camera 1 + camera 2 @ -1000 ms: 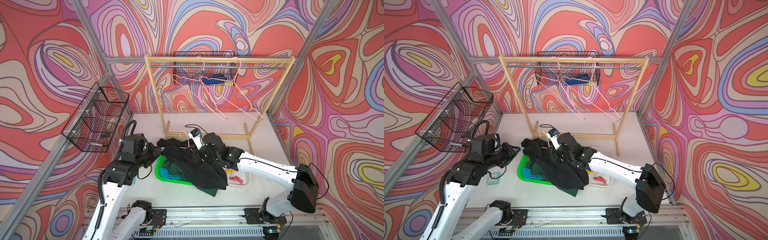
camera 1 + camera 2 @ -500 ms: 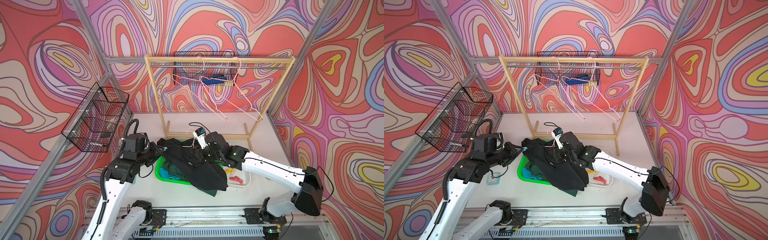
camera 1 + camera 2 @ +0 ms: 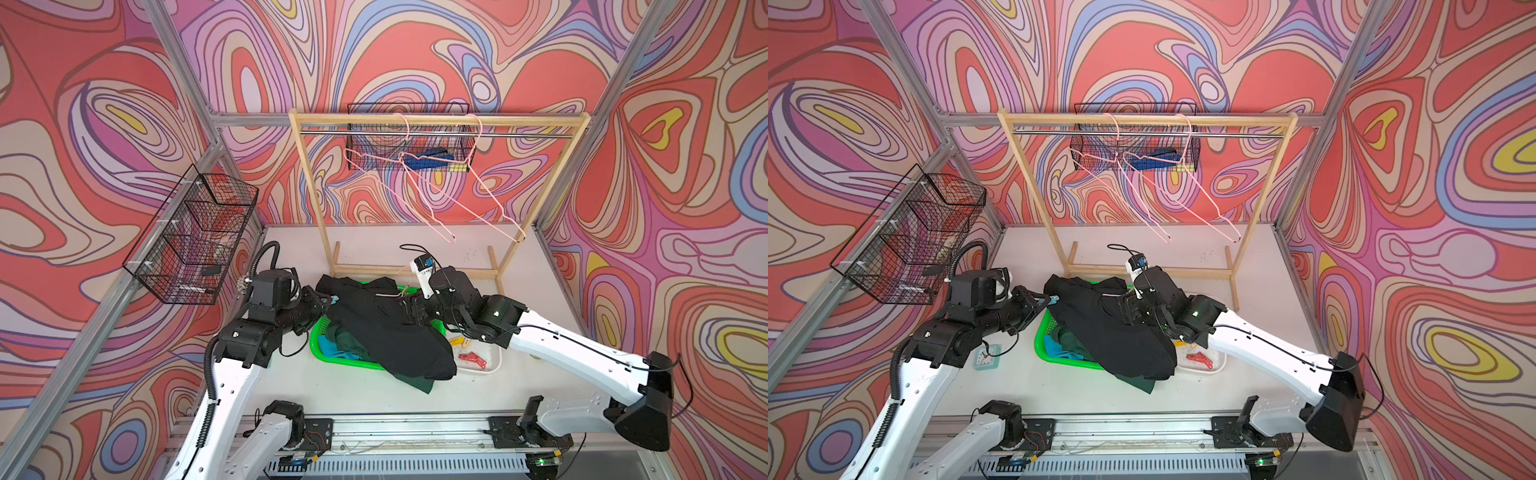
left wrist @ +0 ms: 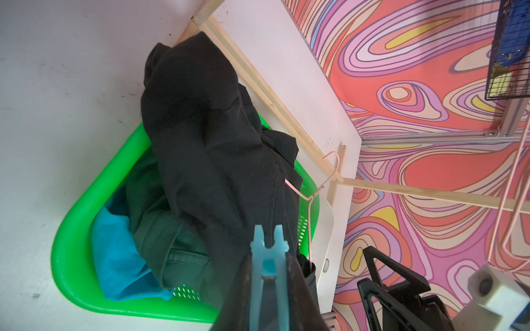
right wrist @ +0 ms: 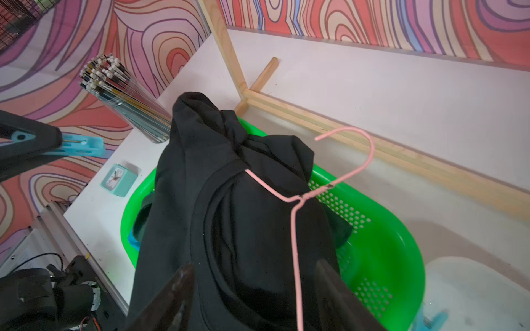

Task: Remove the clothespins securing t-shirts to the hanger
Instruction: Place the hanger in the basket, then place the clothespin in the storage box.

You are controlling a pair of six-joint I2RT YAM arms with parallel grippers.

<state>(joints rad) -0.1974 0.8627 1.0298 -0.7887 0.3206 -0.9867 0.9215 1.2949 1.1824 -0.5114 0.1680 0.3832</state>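
Left gripper (image 4: 269, 282): closed on a light blue clothespin (image 4: 269, 255); held in the air near the black t-shirt's edge, apart from the cloth.
Right gripper (image 5: 255, 280): jaws wide, one on each side of the black t-shirt's collar and the hanger wire, clamping nothing.
Black t-shirt (image 3: 390, 332): limp on the pink hanger (image 5: 342, 174); draped over the green basket, with its lower part spilling past the rim toward the counter (image 3: 374, 245).
Dark green t-shirt (image 4: 160, 229): bunched in the basket under the black one.
Turquoise t-shirt (image 4: 114, 252): in the basket, touching the dark green one.
Green basket (image 3: 318, 349): on the counter between the two arms.
White tray (image 3: 496, 361): just beside the basket, under the right arm; holds a red-pink clothespin (image 3: 471, 359) and a yellow clothespin (image 3: 457, 341).
Wooden rack (image 3: 309, 178): at the back of the counter; two bare hangers (image 3: 401, 157) hang from its rail.
Small teal clock (image 3: 987, 357): on the counter beside the left arm.
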